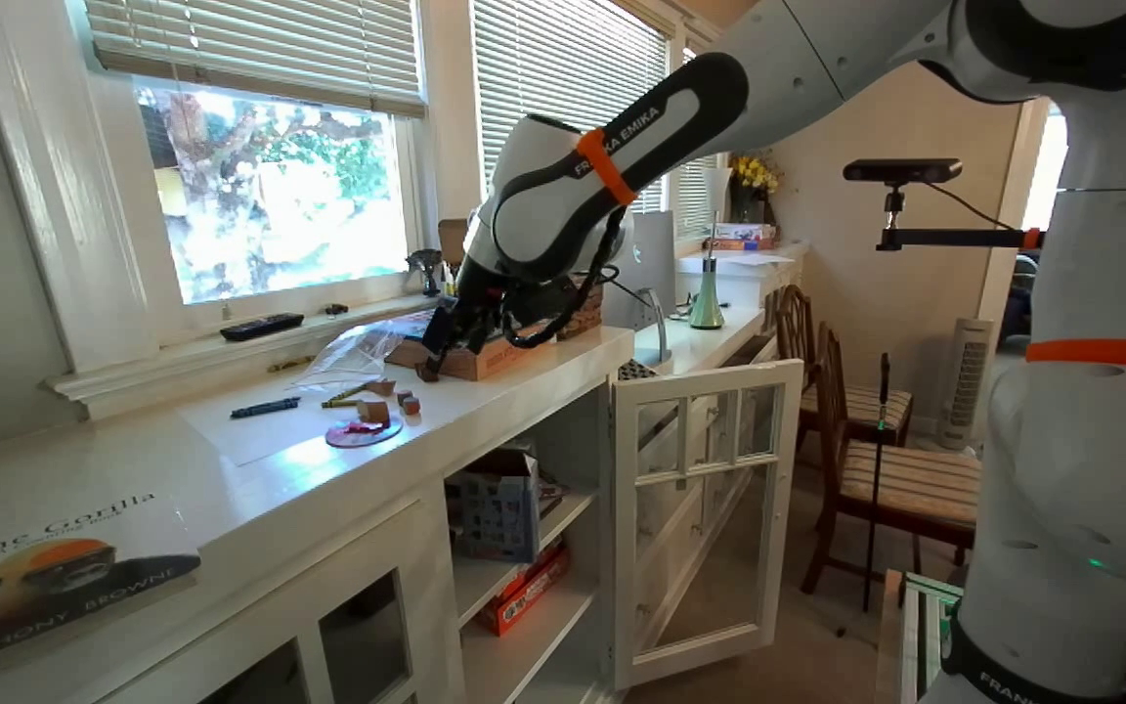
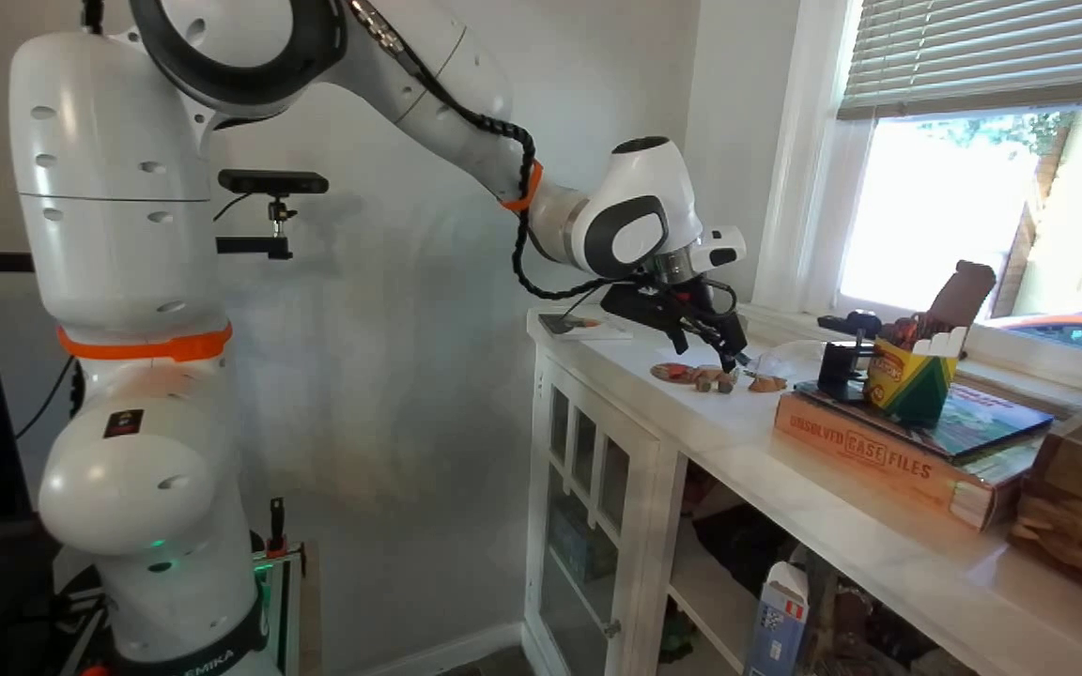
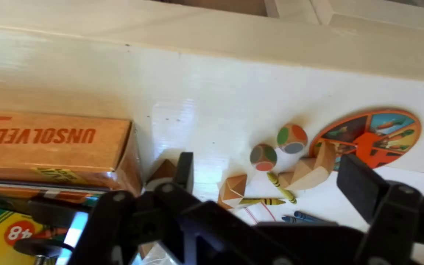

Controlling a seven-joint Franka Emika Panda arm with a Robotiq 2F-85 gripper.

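In the wrist view we see the gripper [image 3: 273,176], fingers spread wide over the white counter [image 3: 212,99], a faceted wooden block [image 3: 234,187] and two dotted dice [image 3: 263,157] showing between them, while one finger half hides a second wooden block [image 3: 165,168], the other overlaps the picture disc [image 3: 372,138], and we cannot tell whether either touches.
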